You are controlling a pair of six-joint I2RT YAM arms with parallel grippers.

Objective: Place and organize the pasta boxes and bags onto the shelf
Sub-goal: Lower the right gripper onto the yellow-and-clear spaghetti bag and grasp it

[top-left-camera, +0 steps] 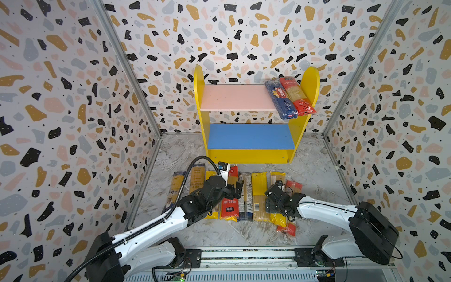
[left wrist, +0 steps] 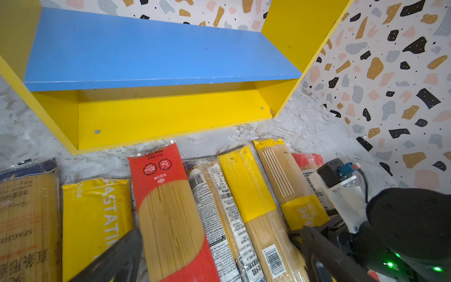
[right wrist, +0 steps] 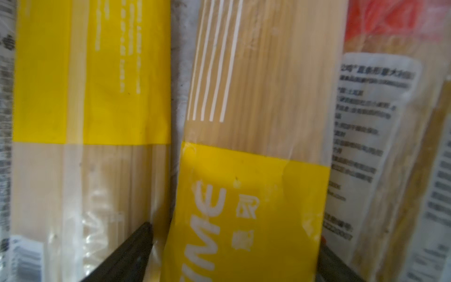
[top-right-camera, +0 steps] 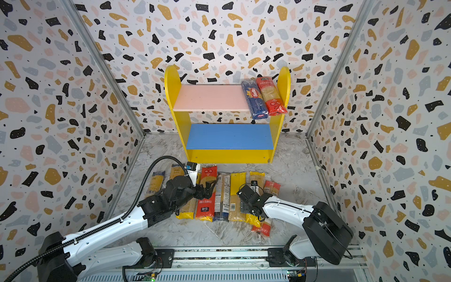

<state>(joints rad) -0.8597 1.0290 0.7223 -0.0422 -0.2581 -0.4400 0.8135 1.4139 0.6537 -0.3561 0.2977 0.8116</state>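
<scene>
The shelf (top-left-camera: 310, 80) stands at the back, with a pink upper board (top-left-camera: 234, 97) and a blue lower board (left wrist: 146, 53). A dark blue Barilla packet (top-left-camera: 280, 100) and a red packet (top-left-camera: 296, 96) lie on the pink board's right end, overhanging its front. Several pasta packets lie in a row on the floor before the shelf. My left gripper (top-left-camera: 238, 189) hovers open over a red packet (left wrist: 170, 207) and its neighbours. My right gripper (right wrist: 235, 234) is low and open, one finger on each side of a yellow PASTATIME packet (right wrist: 244, 195) that lies flat.
Patterned walls close in the left, right and back. A blue-gold packet (top-left-camera: 177, 193) ends the row on the left and a red-ended clear packet (top-left-camera: 290, 228) ends it on the right. A metal rail (top-left-camera: 244, 255) carrying both arm bases runs along the front.
</scene>
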